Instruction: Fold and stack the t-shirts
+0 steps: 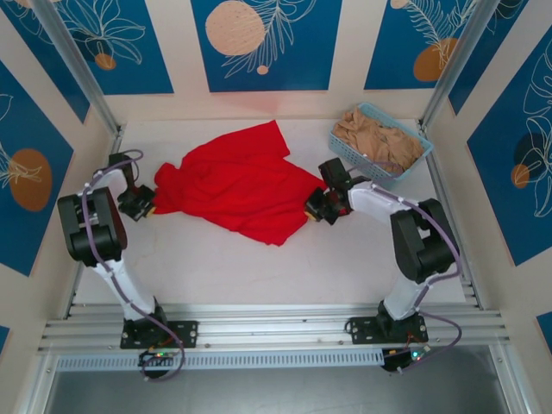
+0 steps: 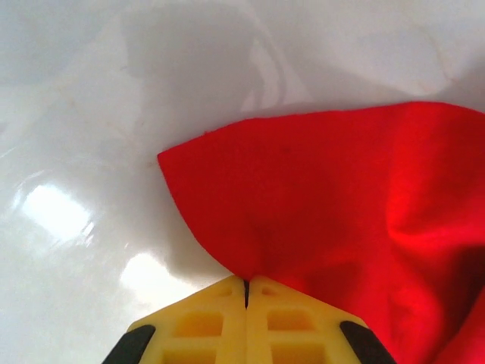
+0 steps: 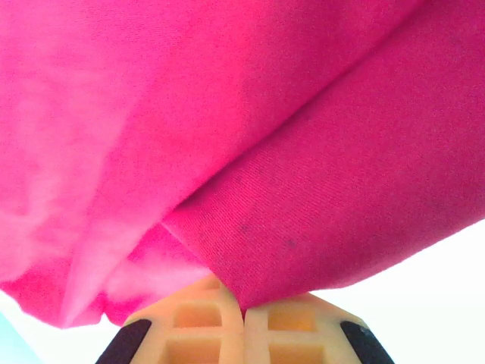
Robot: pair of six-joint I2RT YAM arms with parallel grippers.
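From above, we see the red shirt (image 1: 237, 185) lying crumpled across the far middle of the table (image 1: 259, 267). The left gripper (image 1: 138, 205) is at its left end and the right gripper (image 1: 317, 209) at its right end. The tan shirts (image 1: 379, 138) sit heaped in the basket (image 1: 362, 162), far right, just beyond the right arm. In our judgement a wide swing of that arm could knock the basket. The side walls stand close, while the near half of the table lies bare (the best room for spreading).

At the left wrist, the left gripper (image 2: 246, 284) is clamped on the very edge of the red shirt (image 2: 341, 220). So thin a bite may slip under a pull.

At the right wrist, the right gripper (image 3: 244, 307) is clamped on a fold of the red shirt (image 3: 265, 152). It may hold more than one layer, so lifting could drag the cloth up bunched.
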